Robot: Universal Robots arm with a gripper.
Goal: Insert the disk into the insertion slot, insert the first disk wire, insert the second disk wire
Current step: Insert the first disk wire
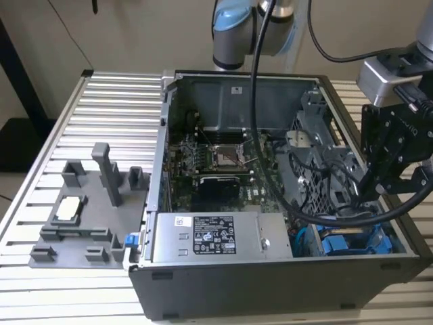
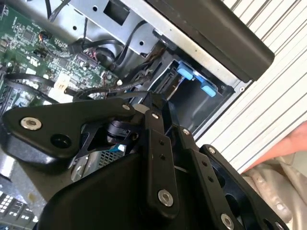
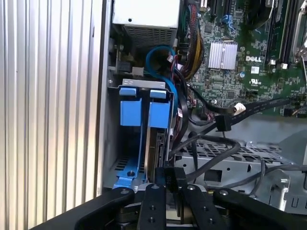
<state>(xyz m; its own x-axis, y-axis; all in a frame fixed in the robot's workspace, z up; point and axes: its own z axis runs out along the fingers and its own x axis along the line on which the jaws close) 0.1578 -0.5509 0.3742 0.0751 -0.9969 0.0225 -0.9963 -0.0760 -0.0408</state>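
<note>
Gripper point(image 3: 170, 181) sits right over the drive cage, fingers pinched close on the near edge of the disk point(image 3: 158, 148); it reads as clamped, grasping the disk. The disk stands on edge in the insertion slot point(image 3: 113, 143), part way down the bay. Its narrow dark side with a connector strip faces the first wrist view, and the bright blue carrier frame runs along it to a blue tab at the far end. Just beside it in the same grey sheet-metal cage is a second blue frame point(image 3: 130, 112) with its own tab; cannot tell if the two touch. A blue wire point(image 3: 158, 52) loops beyond the cage near the green motherboard point(image 3: 249, 57). A black cable with a plug point(image 3: 221, 123) hangs over the perforated grey panel point(image 3: 230, 153), apart from the disk. In the exterior view the open computer case point(image 1: 270, 284) is at centre on the slatted table point(image 1: 101, 101). The cage is in the case's 4 o'clock corner, with the arm's black wrist above it at 3 o'clock. The power supply point(image 1: 216, 237) is at 6 o'clock and the grey fixture tray point(image 1: 81, 217) at 9 o'clock, just beside the case.
</note>
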